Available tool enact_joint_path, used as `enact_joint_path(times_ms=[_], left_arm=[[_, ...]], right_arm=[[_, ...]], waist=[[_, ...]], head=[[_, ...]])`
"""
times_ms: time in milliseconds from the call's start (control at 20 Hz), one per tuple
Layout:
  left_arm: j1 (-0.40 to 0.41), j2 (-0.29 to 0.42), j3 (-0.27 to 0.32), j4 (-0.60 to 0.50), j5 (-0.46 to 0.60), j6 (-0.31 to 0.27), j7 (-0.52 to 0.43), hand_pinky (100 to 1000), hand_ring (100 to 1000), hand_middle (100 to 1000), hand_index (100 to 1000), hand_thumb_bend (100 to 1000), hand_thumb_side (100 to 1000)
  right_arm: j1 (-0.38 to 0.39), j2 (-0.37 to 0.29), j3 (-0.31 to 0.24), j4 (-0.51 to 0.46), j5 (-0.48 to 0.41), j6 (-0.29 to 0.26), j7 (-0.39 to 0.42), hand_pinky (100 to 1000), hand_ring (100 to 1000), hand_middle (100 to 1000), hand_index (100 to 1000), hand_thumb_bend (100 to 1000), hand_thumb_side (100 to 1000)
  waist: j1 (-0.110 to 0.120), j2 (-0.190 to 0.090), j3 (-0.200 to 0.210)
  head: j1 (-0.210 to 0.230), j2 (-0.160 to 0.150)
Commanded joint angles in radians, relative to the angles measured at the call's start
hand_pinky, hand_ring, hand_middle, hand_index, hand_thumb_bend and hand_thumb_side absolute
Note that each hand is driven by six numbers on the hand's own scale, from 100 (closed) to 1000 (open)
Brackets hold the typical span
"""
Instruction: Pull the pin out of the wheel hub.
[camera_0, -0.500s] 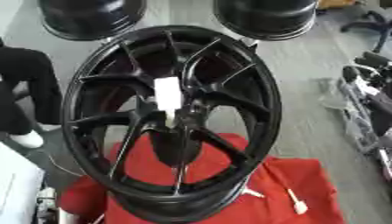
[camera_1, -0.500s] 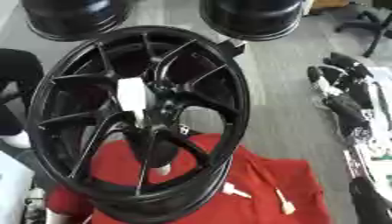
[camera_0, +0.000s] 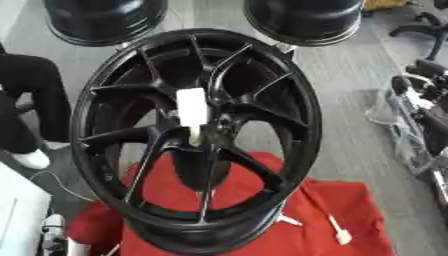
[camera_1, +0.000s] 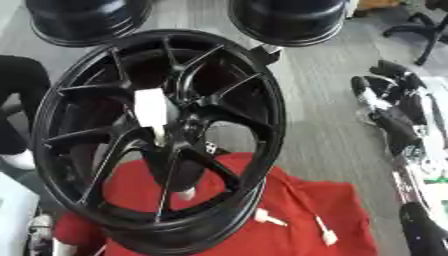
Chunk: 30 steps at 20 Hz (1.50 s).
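Pin (camera_0: 192, 109): one, white, flat-sided and oblong, with a narrower cream end pointing down. It is seated upright in the hub (camera_0: 208, 131) at the middle of the wheel (camera_0: 289, 100) and stands out towards the camera from where the spokes meet.

Wheel: one, gloss black with thin forked spokes and a deep rim. It lies flat, face up, with its lower rim on the cloth (camera_0: 350, 205). A dark shape shows through the nearer spokes below the hub; what it is cannot be told.

Right hand (camera_1: 398, 125): one, black with silver parts, at the right edge of the view. The fingers (camera_1: 383, 92) lie straight and a little apart, tips towards the far side, closed on nothing.

Position of pin: well apart from the fingers, off to their left, with the wheel's right rim and a strip of grey floor (camera_0: 350, 115) between. Nothing touches the pin but the hub.

Cloth: one, red and creased, spread on the surface nearer than the fingers and to their left.

Loose pieces (camera_1: 324, 231): two, small and white, each with a thin stem. They lie on the cloth beside the wheel's near right rim, apart from each other, nearer than the fingers.

Rims (camera_0: 105, 20): two, black, on the floor beyond the wheel, left of the fingers and farther off.
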Motion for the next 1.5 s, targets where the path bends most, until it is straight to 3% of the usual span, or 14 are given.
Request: enact_joint_path(times_ms=[50,300,550,600,650,1000,1250,1500], left_arm=[[-0.012,0.025,0.004,-0.013,-0.001,0.004,0.0,793,846,826,869,220,868],[-0.035,0.068,0.006,-0.024,-0.002,0.019,0.0,794,848,828,874,211,864],[-0.078,0.18,-0.002,-0.057,0.019,0.028,-0.008,795,849,831,878,189,844],[-0.094,0.21,-0.01,-0.068,0.019,0.033,-0.016,795,853,839,886,446,913],[-0.114,0.241,-0.018,-0.08,0.013,0.037,-0.027,795,855,842,888,166,832],[-0.325,0.481,-0.116,-0.137,-0.005,0.128,-0.157,797,850,832,865,113,790],[-0.488,0.671,-0.23,-0.158,-0.021,0.244,-0.371,799,848,832,864,133,784],[-0.622,0.737,-0.326,-0.163,-0.081,0.31,-0.585,811,854,840,873,137,805]], right_arm=[[-0.004,-0.026,-0.008,-0.023,0.003,0.0,-0.004,901,736,697,745,494,172],[0.0,-0.035,-0.008,-0.024,0.006,-0.004,-0.005,901,737,698,745,495,172],[0.008,-0.038,-0.009,-0.027,0.012,-0.006,-0.01,901,739,704,747,500,174],[0.009,-0.039,-0.009,-0.028,0.014,-0.006,-0.011,901,742,708,750,509,180],[0.01,-0.039,-0.009,-0.029,0.015,-0.007,-0.013,901,742,708,751,500,180],[0.021,-0.044,-0.005,-0.043,0.026,-0.007,-0.02,900,740,707,750,503,182],[0.03,-0.05,-0.005,-0.049,0.039,-0.003,-0.022,900,738,706,748,509,180],[0.038,-0.054,-0.003,-0.052,0.05,-0.001,-0.022,899,738,706,748,508,181]], waist=[[0.0,-0.008,-0.002],[0.003,-0.006,-0.012],[0.007,-0.007,-0.013],[0.008,-0.006,-0.014],[0.01,-0.006,-0.015],[0.02,-0.007,-0.019],[0.032,-0.006,-0.018],[0.04,-0.007,-0.013]], head=[[-0.003,0.006],[-0.019,0.006],[-0.024,0.006],[-0.022,0.006],[-0.021,0.006],[-0.017,0.006],[-0.025,0.006],[-0.038,0.006]])
